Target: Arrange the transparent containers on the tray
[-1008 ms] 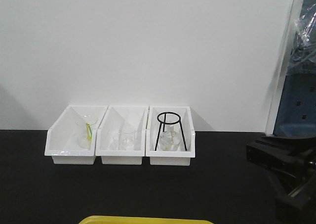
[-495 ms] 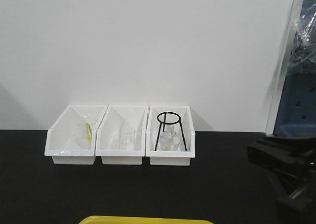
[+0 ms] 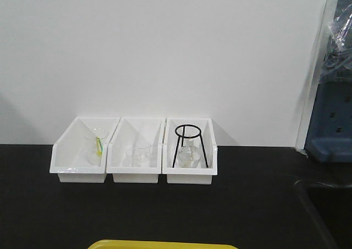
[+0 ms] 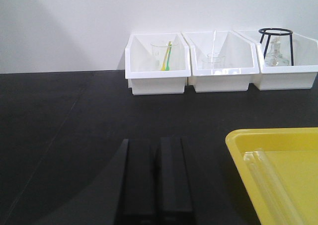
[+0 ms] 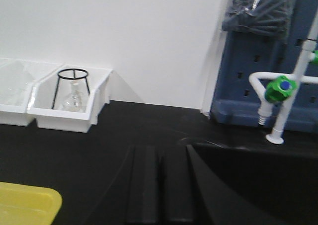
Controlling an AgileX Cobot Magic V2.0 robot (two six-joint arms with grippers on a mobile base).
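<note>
Two clear tubes [image 4: 271, 178] lie side by side in the yellow tray [image 4: 238, 145] at the near edge of the black worktop [image 3: 247, 205]. Both the left fingers [image 4: 155, 180] and right fingers [image 5: 160, 185] are pressed together, empty, low over the worktop. Three white bins [image 3: 135, 150] line the wall.

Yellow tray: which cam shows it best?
Left wrist. The tray shows a corner, its rim and part of the floor, with test tubes lying inside. The front view catches only a sliver of rim at the bottom edge; the right wrist view shows one corner, contents out of frame.
</note>
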